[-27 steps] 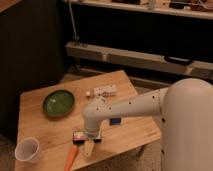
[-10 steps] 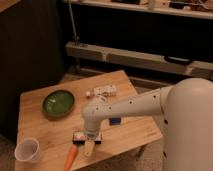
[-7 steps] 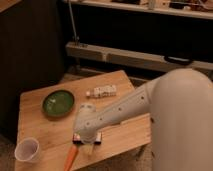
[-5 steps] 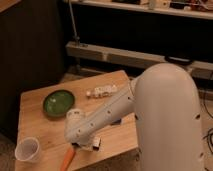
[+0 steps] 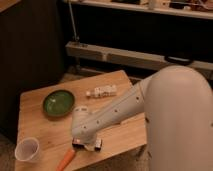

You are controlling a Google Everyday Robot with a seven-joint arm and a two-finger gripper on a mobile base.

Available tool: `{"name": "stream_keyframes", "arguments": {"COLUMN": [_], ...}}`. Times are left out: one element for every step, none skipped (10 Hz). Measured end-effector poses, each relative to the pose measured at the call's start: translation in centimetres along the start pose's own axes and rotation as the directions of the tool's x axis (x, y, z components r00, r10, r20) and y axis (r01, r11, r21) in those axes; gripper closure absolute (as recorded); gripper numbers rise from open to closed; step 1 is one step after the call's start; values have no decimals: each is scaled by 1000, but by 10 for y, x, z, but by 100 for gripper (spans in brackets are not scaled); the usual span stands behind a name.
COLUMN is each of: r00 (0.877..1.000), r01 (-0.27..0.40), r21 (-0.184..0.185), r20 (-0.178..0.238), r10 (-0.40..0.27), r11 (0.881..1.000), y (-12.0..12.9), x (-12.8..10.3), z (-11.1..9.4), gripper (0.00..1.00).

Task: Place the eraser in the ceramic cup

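Observation:
The whitish ceramic cup (image 5: 27, 149) stands upright at the table's front left corner. My gripper (image 5: 86, 145) is low over the table's front edge, to the right of the cup and apart from it. The big white arm (image 5: 125, 107) reaches down to it from the right. A small dark piece with a reddish spot (image 5: 97, 144) shows right at the gripper; I cannot tell whether it is the eraser. The arm hides the table beneath it.
A green bowl (image 5: 58, 102) sits at the back left of the wooden table (image 5: 40, 125). A small white bottle (image 5: 101, 92) lies at the back middle. An orange stick-like object (image 5: 66, 159) lies at the front edge just left of the gripper. Dark shelving stands behind.
The arm has turned, with the gripper closing in about the same place. It now covers the spot where the dark block lay. Cup, bowl and bottle have not moved.

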Motion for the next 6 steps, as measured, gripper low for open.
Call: {"name": "stream_keyframes", "arguments": {"r00": [999,997,992,984,974,964], "r01": [-33,-66,-119,-158,-195,-210], "r21": [-8,-11,-16,-16,-14,-14], "r20": [16,28,42,76,117,162], "r10": [33,66,119,159,196,210], "r11": [999,998,993,987,981,978], "y": [-9,-18,-33,-47,-61,-70], "x": [9,19,44,65,87,98], "z": [-3,-7,-13,-20,-33,-46], "gripper": [100,100,100,100,100,100]}}
